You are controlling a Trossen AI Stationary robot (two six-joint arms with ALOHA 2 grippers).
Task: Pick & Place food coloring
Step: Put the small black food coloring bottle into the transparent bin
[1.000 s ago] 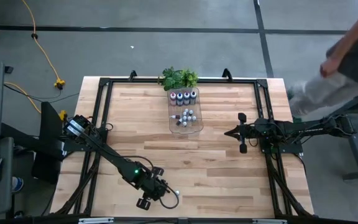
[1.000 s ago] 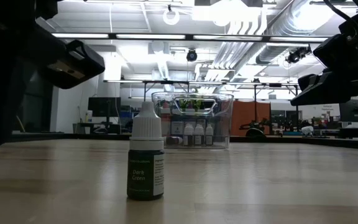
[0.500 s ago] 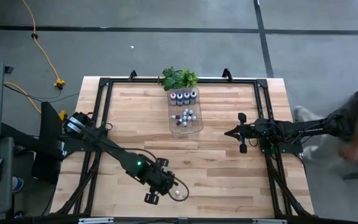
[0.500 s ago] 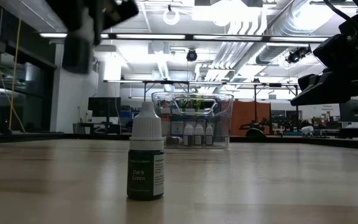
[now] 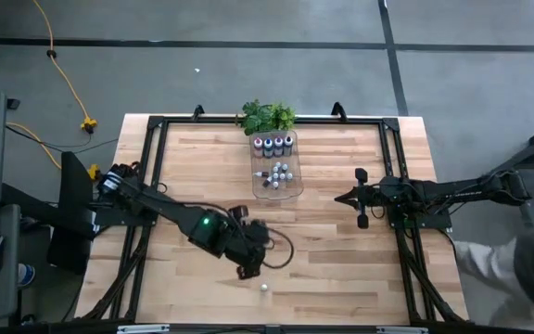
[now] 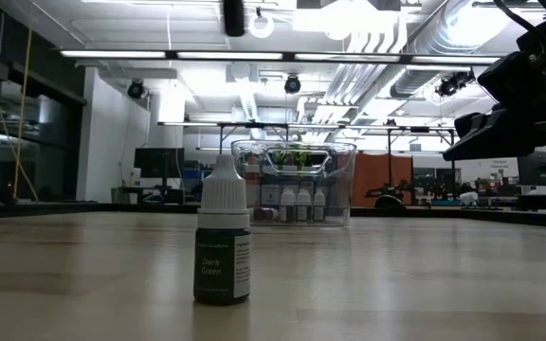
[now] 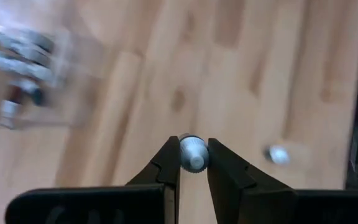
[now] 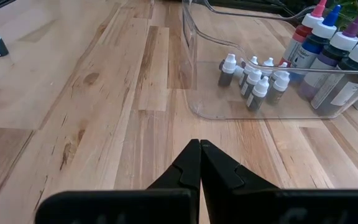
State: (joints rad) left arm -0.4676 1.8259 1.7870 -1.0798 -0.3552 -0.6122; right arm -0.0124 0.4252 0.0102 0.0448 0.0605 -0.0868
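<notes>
My left gripper [image 7: 192, 147] hangs above the near middle of the table [image 5: 341, 278], shut on a tiny whitish-capped food coloring bottle [image 7: 194, 160]. From above, the left gripper [image 5: 247, 270] hides that bottle. A second small bottle [image 5: 264, 288], dark green with a white cap [image 6: 224, 246], stands upright on the wood just beside it. The other food coloring bottles [image 8: 253, 78] stand in the clear tray [image 5: 291, 191] at the far middle. My right gripper [image 8: 199, 145] waits shut at the right, pointing at the tray. My left gripper pinches the small bottle between its two fingertips [image 7: 169, 155]. The bottle's whitish round end [image 7: 191, 144] shows between them. The fingers slant downward from above. The bottle is lifted clear of the table.
A green leafy plant [image 5: 267, 117] stands at the far edge behind the tray. Black frame rails [image 5: 151, 167] run along the table's sides. Bare wood [image 5: 323, 250] lies between the left gripper and the tray. A person [image 5: 527, 269] is at the lower right, off the table.
My left gripper has risen from near the table's front edge and gone toward the far right, toward the tray. It has rolled as it went and has carried its small bottle up clear of the wood. The dark green bottle has stayed in place.
</notes>
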